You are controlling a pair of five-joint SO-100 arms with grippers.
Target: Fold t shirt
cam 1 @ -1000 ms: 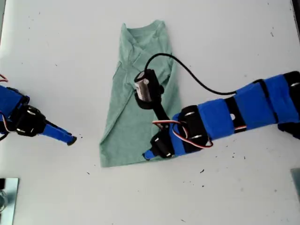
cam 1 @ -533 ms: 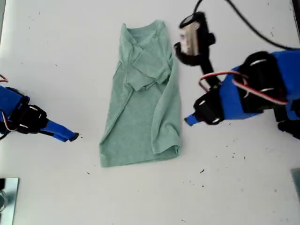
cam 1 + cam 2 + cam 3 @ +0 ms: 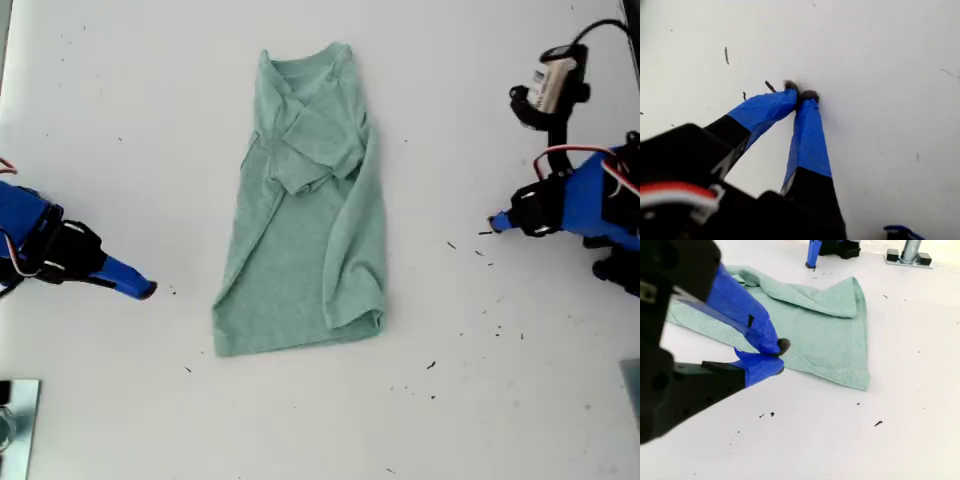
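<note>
The t shirt (image 3: 300, 230) lies flat in the middle of the white table, pale sage green, neck toward the top of the exterior view, with both long sides folded inward into a narrow strip. My second gripper (image 3: 495, 222) sits at the exterior view's right, well clear of the cloth. In the second wrist view its blue-taped fingertips (image 3: 780, 357) meet on nothing, and the t shirt (image 3: 830, 335) lies beyond them. My first gripper (image 3: 145, 290) rests at the exterior view's left, apart from the shirt. Its taped tips (image 3: 800, 94) are shut together above the bare table.
A metal base with a post (image 3: 15, 425) stands at the exterior view's bottom left corner, and the post (image 3: 910, 252) also shows in the second wrist view. Small dark specks (image 3: 452, 244) are scattered on the table toward the exterior view's right.
The second arm has pulled away from the shirt's lower edge and gone to the exterior view's right. The shirt's right side now lies folded over. The first arm barely moved.
</note>
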